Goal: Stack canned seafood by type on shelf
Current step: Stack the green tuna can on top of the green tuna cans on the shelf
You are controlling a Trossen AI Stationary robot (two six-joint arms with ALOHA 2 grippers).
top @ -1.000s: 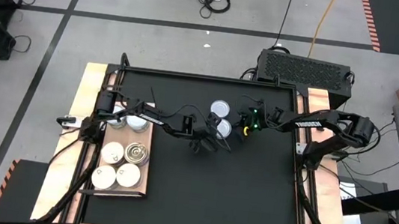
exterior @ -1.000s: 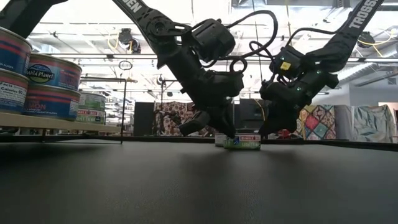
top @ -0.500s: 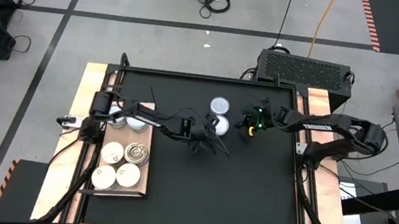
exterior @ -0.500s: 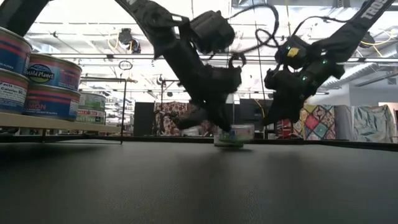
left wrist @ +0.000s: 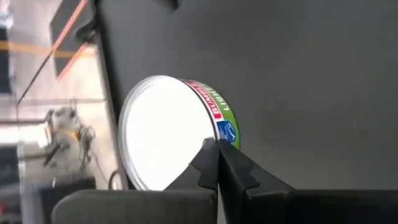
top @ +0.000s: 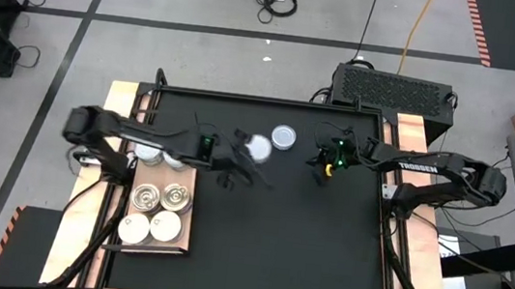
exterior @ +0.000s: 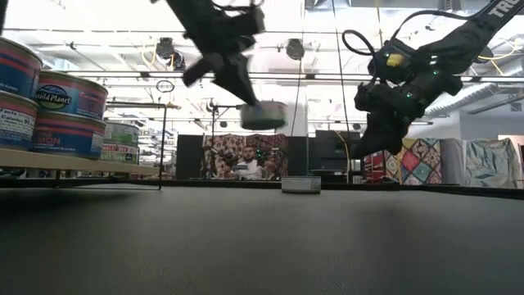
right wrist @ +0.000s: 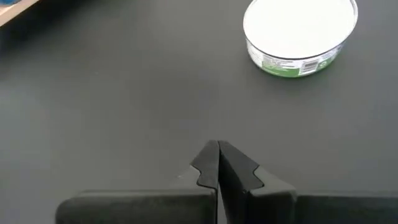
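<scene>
White-topped and banded in green, a tin is carried clear of the black mat, clenched in the left end effector, apparently bound for the shelf at the table's left edge. 6 tins are counted there from above, cream tops and silver tops kept in separate groups so each type can be stacked. 1 more white-topped tin rests on the mat toward the far edge. The right end effector, fingers pressed together on nothing, is held raised beside it.
</scene>
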